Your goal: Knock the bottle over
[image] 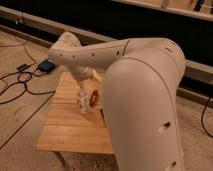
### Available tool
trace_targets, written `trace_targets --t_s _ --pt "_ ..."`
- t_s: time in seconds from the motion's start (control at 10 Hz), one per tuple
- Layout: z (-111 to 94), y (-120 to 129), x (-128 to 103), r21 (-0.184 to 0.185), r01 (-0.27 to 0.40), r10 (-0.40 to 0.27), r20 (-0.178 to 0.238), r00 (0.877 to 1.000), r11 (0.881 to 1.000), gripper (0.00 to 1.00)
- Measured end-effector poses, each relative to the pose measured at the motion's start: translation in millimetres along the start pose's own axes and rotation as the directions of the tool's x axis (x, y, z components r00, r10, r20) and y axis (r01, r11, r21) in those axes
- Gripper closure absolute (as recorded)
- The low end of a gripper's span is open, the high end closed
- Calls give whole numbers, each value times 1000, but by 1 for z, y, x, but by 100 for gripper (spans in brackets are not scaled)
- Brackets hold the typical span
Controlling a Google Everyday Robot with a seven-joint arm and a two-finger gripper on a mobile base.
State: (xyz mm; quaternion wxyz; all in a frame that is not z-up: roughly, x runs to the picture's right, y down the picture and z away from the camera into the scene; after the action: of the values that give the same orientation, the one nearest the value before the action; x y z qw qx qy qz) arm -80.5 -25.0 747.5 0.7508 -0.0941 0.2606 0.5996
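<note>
A small whitish bottle [83, 103] with a pale patterned body stands upright near the middle of the wooden table [70, 132]. My gripper [84, 88] hangs at the end of the cream arm, directly over the bottle's top and very close to it; I cannot tell whether they touch. A small reddish-brown object [94, 99] stands just to the right of the bottle.
The big cream arm [145, 100] fills the right half of the view and hides the table's right side. Black cables [20, 82] and a dark box [46, 65] lie on the carpet to the left. A dark wall runs along the back.
</note>
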Motion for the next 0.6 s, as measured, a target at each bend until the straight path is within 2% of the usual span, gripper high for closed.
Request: trace_targets --t_s 0.4,0.6 --pt "-23 28 -14 -30 30 -27 83 996 999 35" --pt "-29 42 -13 -56 46 -40 95 995 997 35"
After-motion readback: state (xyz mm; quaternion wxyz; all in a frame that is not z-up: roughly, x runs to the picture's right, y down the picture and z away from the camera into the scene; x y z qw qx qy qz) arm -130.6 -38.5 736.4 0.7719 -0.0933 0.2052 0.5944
